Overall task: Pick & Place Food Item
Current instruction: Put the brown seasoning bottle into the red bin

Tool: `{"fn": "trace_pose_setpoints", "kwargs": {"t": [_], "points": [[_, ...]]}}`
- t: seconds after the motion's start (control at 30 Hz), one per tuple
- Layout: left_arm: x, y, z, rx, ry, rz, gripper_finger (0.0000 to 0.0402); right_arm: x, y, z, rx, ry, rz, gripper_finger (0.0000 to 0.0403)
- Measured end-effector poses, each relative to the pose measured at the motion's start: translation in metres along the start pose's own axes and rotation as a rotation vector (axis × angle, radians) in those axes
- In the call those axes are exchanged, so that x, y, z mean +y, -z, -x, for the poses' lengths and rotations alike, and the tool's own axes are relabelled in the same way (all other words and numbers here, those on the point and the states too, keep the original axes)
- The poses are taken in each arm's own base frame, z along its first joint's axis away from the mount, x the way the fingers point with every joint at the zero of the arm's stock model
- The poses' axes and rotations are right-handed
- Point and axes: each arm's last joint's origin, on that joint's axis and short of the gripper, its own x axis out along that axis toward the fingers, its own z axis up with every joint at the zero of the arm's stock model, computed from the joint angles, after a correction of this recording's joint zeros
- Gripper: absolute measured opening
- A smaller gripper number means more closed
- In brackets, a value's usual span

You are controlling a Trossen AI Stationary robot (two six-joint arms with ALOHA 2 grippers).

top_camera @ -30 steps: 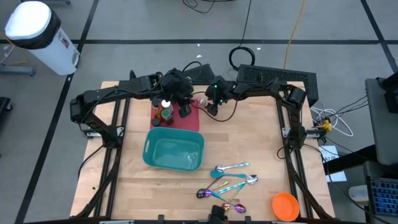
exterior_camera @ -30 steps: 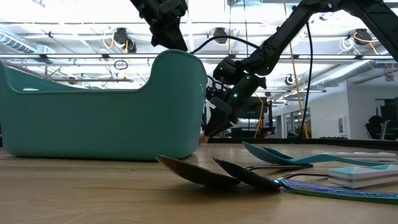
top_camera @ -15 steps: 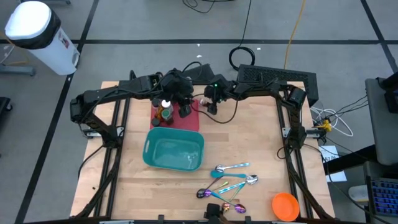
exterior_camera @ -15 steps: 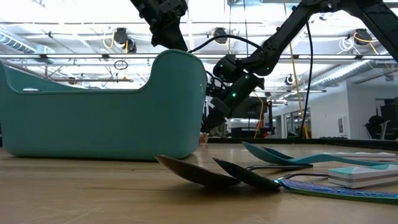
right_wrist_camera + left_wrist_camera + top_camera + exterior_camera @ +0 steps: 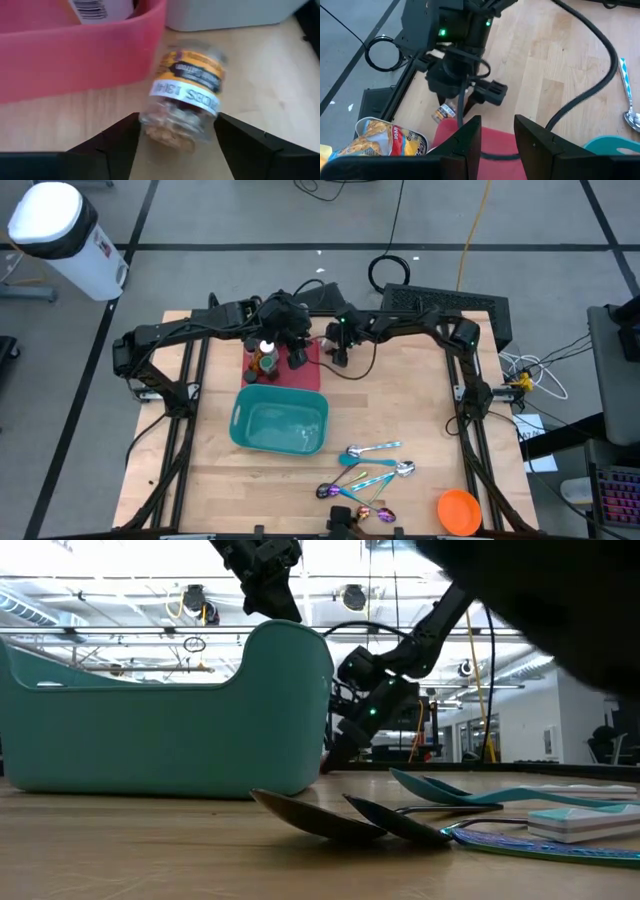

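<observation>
A small glass jar (image 5: 185, 95) with an orange-and-black label lies on its side on the table, just outside the red tray's wall (image 5: 75, 55). It also shows in the left wrist view (image 5: 442, 113). My right gripper (image 5: 176, 119) is open and low over the table at the tray's right side (image 5: 338, 356), one finger on each side of the jar; I cannot tell if they touch it. My left gripper (image 5: 497, 126) is open and empty above the red tray (image 5: 297, 352). A teal bin (image 5: 279, 423) stands nearer the front.
The red tray (image 5: 308, 372) holds bottles (image 5: 264, 358) and jars. Several spoons (image 5: 370, 470) and an orange bowl (image 5: 458, 510) lie near the front right. The teal bin (image 5: 170, 720) hides the tray in the low view.
My right gripper has moved a little toward the table's left edge and down, closer to the red tray and the jar. My left gripper has kept still above the tray.
</observation>
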Motion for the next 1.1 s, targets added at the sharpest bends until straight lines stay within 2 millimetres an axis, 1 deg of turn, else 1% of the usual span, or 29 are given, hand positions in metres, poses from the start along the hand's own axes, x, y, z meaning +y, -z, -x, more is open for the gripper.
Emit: {"fn": "trace_pose_setpoints", "kwargs": {"t": [0.1,0.23,0.37,0.63,0.77,0.9,1.0,1.1], "points": [[0.000,0.000,0.000,0.002,0.000,0.001,0.0124,0.001,-0.002,-0.001,0.006,0.019,0.005,0.0237],[0.000,0.001,0.000,0.010,0.000,0.001,0.0124,0.001,-0.006,0.004,-0.004,0.025,0.016,0.0210],[0.000,0.001,0.000,0.009,0.000,-0.002,0.0124,0.001,-0.007,0.004,-0.015,0.028,0.014,0.0184],[0.000,0.001,0.000,0.008,0.000,-0.003,0.0124,0.004,-0.009,0.004,-0.015,0.025,0.006,0.0104],[0.000,0.001,0.000,0.009,0.000,-0.003,0.0124,0.004,-0.012,0.008,-0.025,0.024,0.007,0.0059],[0.000,0.002,0.000,0.023,0.000,-0.003,0.0124,0.005,-0.011,0.012,0.002,0.022,0.001,0.0019],[0.000,0.004,0.000,0.040,0.001,-0.004,0.0124,0.005,-0.015,0.016,-0.006,0.023,-0.009,0.0003],[0.000,0.004,0.000,0.044,0.002,-0.016,0.0124,0.006,-0.018,0.025,0.005,0.020,-0.043,0.0008]]}}
